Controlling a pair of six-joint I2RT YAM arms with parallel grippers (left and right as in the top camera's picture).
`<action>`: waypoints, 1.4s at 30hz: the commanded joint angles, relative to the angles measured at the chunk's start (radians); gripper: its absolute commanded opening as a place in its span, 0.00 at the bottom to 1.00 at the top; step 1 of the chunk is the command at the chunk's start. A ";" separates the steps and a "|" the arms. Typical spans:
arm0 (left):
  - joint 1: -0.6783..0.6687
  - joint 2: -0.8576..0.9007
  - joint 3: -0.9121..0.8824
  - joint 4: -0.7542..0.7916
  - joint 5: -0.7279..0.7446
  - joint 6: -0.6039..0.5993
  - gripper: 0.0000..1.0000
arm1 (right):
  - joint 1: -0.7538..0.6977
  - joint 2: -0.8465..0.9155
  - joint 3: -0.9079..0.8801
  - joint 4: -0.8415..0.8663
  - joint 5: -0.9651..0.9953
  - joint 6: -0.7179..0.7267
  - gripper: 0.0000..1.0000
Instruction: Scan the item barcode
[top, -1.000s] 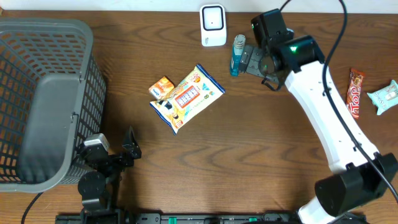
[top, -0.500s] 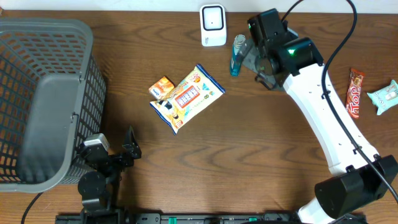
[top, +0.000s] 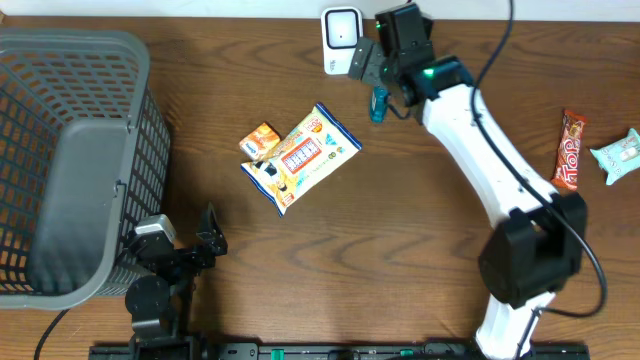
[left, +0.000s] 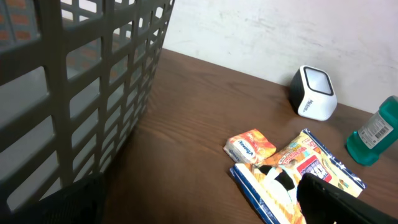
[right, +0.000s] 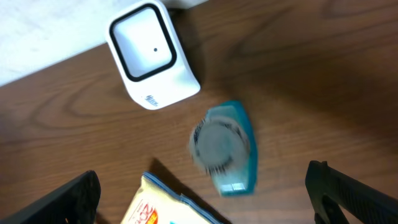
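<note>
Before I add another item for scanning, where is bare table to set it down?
Widest bare wood: in front of the snack bag, between the left tool and the right arm. A narrower strip between basket and orange box. Crowded around scanner and bottle.

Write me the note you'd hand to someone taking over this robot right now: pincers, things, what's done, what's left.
Left pincer: open, empty, beside the basket.
Right pincer: open, empty, hovering over the teal bottle, which stands upright next to the white scanner.
Snack bag and small orange pack lie mid-table; Top bar and pale packet lie on the right arm's side.
Done: nothing gripped yet.
Left: probably grasp the bottle, then show its barcode to the scanner.
</note>
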 joint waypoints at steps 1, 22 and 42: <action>-0.002 -0.002 -0.024 -0.010 -0.006 0.002 0.98 | 0.008 0.037 -0.001 0.032 0.034 -0.036 0.99; -0.002 -0.002 -0.024 -0.010 -0.006 0.002 0.98 | 0.006 0.183 -0.001 0.059 0.103 -0.069 0.79; -0.002 -0.002 -0.024 -0.010 -0.006 0.002 0.98 | -0.025 0.157 0.000 0.066 0.042 -0.204 0.01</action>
